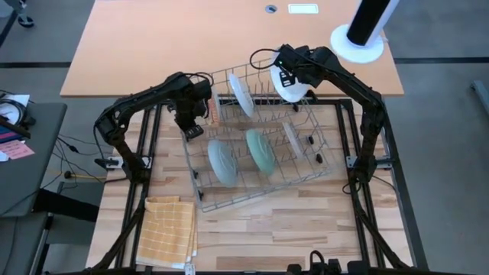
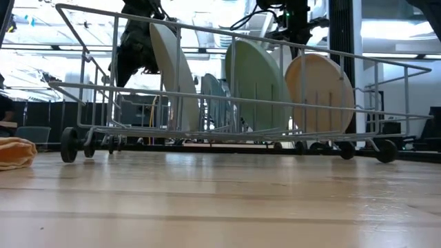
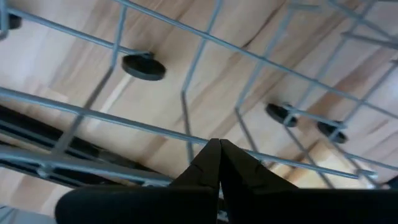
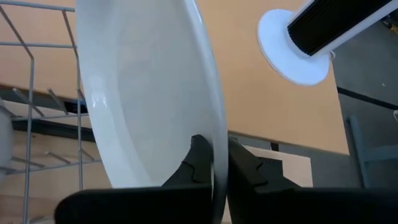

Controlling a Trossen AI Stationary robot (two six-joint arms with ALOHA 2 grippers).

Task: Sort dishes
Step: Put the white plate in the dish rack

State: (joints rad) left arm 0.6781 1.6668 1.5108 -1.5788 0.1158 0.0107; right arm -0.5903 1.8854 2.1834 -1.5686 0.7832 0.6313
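The right gripper (image 4: 214, 165) pinches a white plate (image 4: 149, 87) by its rim (edge-up, to slot) at the rack's (image 1: 200, 179) one o'clock corner; the left gripper (image 3: 219, 149), pressed together, waits at nine.

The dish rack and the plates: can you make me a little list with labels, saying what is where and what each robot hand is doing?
rack: grey wire rack on the wooden table, set askew
plates standing in rack: white plate, two teal-green plates, beige plate
right tool: shut on the rim of another white plate, at the rack's far edge
left tool: shut, empty, above the rack's wires at its left side
cloth: yellow checked cloth at the table's near left
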